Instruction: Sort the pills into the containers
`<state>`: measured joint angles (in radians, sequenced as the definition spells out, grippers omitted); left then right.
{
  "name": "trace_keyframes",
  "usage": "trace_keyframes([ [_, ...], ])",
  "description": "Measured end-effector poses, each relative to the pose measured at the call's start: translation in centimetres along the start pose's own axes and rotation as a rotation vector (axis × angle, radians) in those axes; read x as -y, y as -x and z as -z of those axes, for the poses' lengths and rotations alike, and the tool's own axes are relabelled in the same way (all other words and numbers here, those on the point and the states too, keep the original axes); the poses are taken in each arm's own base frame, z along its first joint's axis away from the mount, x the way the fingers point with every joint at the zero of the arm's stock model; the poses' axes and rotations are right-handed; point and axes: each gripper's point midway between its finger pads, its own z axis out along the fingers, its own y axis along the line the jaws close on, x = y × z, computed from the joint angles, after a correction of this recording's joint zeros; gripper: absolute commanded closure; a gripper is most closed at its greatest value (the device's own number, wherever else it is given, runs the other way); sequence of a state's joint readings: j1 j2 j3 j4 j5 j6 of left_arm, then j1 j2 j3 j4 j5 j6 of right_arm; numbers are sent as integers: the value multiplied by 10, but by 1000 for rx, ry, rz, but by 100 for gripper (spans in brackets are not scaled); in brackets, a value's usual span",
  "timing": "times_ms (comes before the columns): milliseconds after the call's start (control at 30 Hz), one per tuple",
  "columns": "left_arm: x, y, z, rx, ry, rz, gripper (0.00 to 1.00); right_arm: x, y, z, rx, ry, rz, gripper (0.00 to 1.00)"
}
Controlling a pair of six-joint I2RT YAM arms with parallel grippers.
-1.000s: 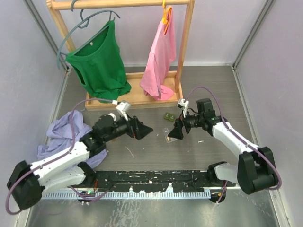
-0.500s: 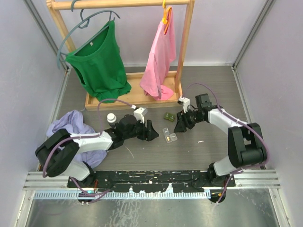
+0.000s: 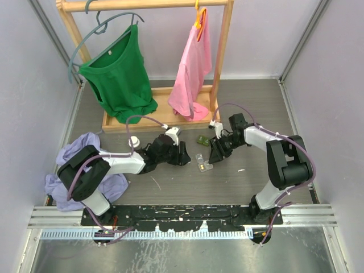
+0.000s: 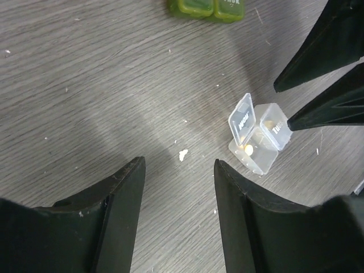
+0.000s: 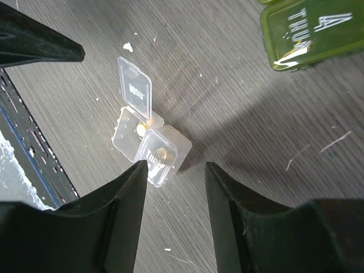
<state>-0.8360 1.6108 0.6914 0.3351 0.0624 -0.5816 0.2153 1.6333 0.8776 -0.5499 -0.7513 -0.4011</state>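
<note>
The clear pill box (image 4: 256, 139) sits on the desk (image 4: 85, 85) between my two arms. One lid is flipped up, and I see a small yellow pill in each part. The green pill box (image 5: 307, 31) lies near it, farther back. My left jaws are apart and empty, over a loose white bit (image 4: 183, 154). My right jaws are apart too, right by the clear box, not squeezing it.

On the table (image 3: 187, 190), the Mon–Tue pill box (image 3: 202, 163) lies between left gripper (image 3: 184, 156) and right gripper (image 3: 212, 157) — a pill (image 4: 248, 149) in each compartment — the Thur pill box (image 3: 202, 140) just behind
</note>
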Motion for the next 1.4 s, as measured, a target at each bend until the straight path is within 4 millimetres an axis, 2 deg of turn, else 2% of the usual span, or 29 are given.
trace_keyframes([
  [233, -5, -3, -8, -27, 35, 2, 47, -3, -9, -9, -51, 23, -3, 50],
  [400, -9, -7, -16, -47, 49, 4, 47, -3, -10, -11, -65, 27, -3, 51],
  [600, -5, -1, -26, -38, 41, 3, 46, -2, -8, -12, -68, 26, -3, 52],
  [1067, 1, 5, -36, 9, -15, -27, 46, -4, -6, -13, -65, 36, -9, 52],
  [1400, 4, 1, -35, 50, -78, -71, 46, -3, -5, -15, -71, 37, -58, 59],
])
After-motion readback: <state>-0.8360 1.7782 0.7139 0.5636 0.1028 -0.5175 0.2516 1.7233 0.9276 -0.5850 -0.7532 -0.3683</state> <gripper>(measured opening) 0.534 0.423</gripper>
